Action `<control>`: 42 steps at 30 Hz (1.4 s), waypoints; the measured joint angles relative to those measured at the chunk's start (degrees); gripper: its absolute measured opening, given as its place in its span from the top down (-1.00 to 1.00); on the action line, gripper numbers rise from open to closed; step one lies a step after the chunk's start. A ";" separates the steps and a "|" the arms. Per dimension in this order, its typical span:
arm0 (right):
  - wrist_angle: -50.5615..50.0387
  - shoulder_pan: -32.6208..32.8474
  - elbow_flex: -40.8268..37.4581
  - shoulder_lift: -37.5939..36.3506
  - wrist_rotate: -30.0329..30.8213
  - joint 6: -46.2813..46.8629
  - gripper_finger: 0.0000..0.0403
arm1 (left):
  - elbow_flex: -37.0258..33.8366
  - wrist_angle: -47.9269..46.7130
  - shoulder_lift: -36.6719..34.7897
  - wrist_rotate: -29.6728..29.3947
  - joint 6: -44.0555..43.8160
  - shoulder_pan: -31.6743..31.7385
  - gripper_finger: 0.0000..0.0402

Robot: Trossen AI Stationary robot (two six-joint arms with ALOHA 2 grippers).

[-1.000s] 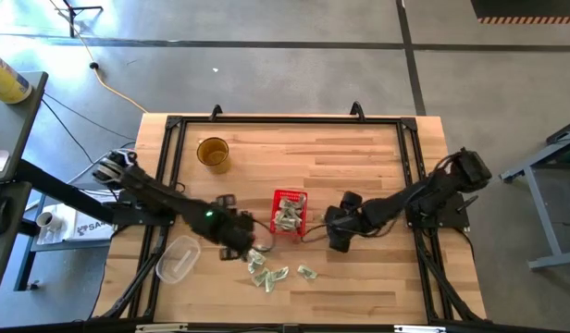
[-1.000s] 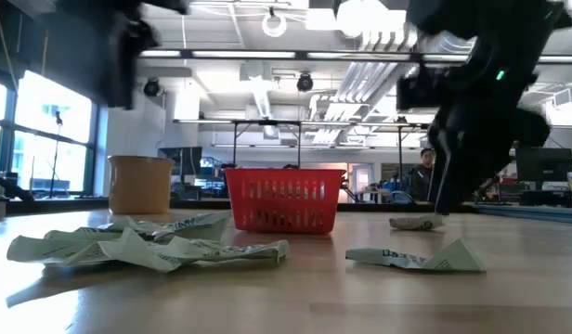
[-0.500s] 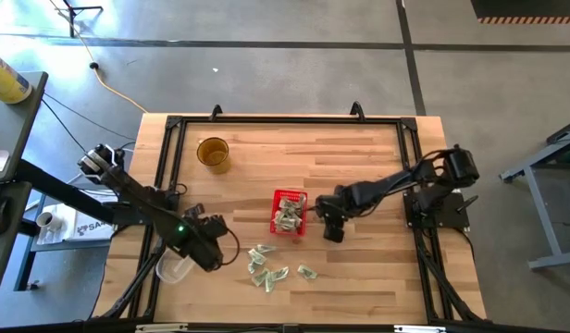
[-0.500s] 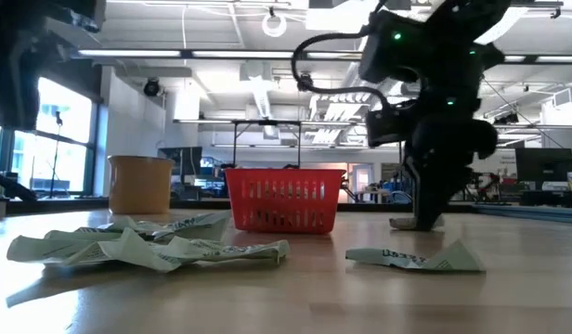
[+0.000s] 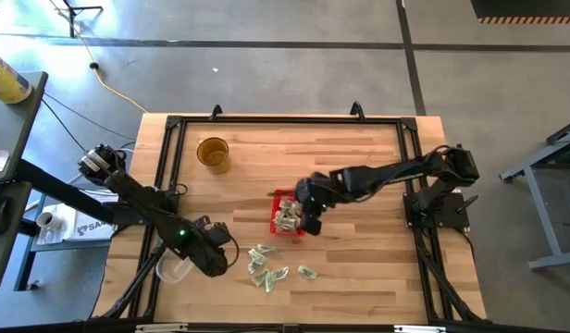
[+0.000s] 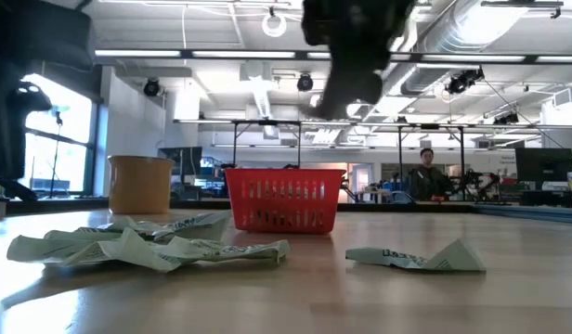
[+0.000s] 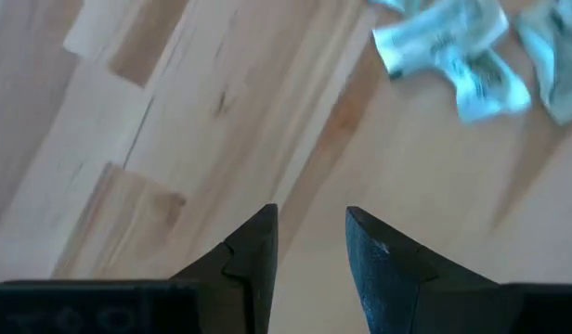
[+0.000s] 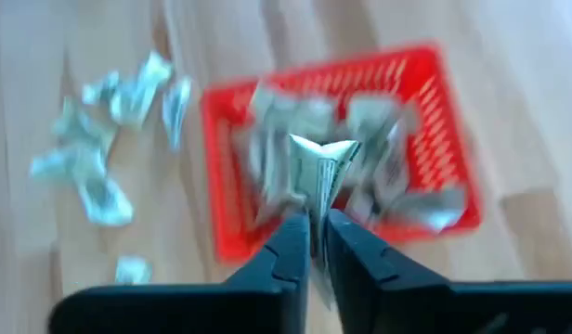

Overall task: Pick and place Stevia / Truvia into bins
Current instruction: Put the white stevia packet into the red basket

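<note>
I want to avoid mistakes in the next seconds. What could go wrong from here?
1. The right gripper holds a sachet only by its edge above the red basket; it might slip before release.
2. The basket is already well filled, so the sachet could land on the pile and slide out.
3. The left gripper, jaws apart, is off to one side of the loose sachets; its next grasp may miss.

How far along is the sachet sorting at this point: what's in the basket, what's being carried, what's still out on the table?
Done: several sachets already lie in the red basket. In hand: the right gripper hangs above the basket, jaws shut on one sachet, not yet released. Left: a cluster of loose sachets remains on the table in front of the basket. The left gripper hangs empty over bare wood beside them, jaws apart.
</note>
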 joint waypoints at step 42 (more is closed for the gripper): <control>-19.75 9.81 1.47 1.72 12.65 3.06 -0.54 | 3.59 26.27 13.54 16.11 38.50 20.96 0.86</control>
